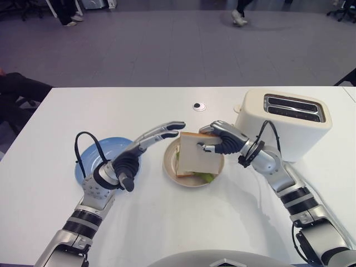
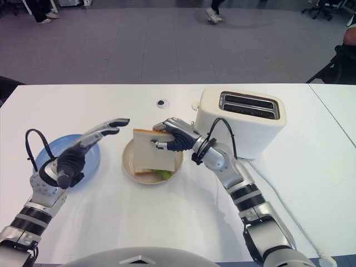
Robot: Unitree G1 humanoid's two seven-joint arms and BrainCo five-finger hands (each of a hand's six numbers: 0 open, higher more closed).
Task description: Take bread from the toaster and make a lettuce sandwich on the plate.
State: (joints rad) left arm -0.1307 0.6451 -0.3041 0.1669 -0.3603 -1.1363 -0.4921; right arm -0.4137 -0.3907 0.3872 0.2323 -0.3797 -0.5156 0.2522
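The right hand (image 1: 223, 140) is clenching around a slice of bread (image 1: 193, 157), with its fingers wrapping over the slice's top edge at about 1 o'clock and its thumb pressing on the front face. The slice is being held tilted over a small tan plate (image 1: 167, 167), with its top edge raised and its bottom edge low over the food on the plate. The plate is sitting near the middle of the white table (image 1: 167, 222). A strip of green lettuce (image 1: 206, 177) is peeking out from under the slice at about 5 o'clock on the plate, and the edge of something pale is showing below the slice at about 6 o'clock, though I cannot tell whether it is a second slice. A cream toaster (image 1: 283, 130) is standing at about 2 o'clock from the plate, just behind the right wrist, with two dark slots (image 1: 293, 108) facing up on its top. The left hand (image 1: 132, 160) is hovering released, holding nothing and with its fingers stretched out and pointing toward 2 o'clock, so that the fingertips (image 1: 177, 125) are lying just beside the upper left corner of the slice. That hand is hanging over the right side of a blue plate (image 1: 89, 154), which is resting at 9 o'clock from the tan plate. A small round black-and-white disc (image 1: 199, 106) is lying on the table at 12 o'clock from the tan plate, well apart from it.
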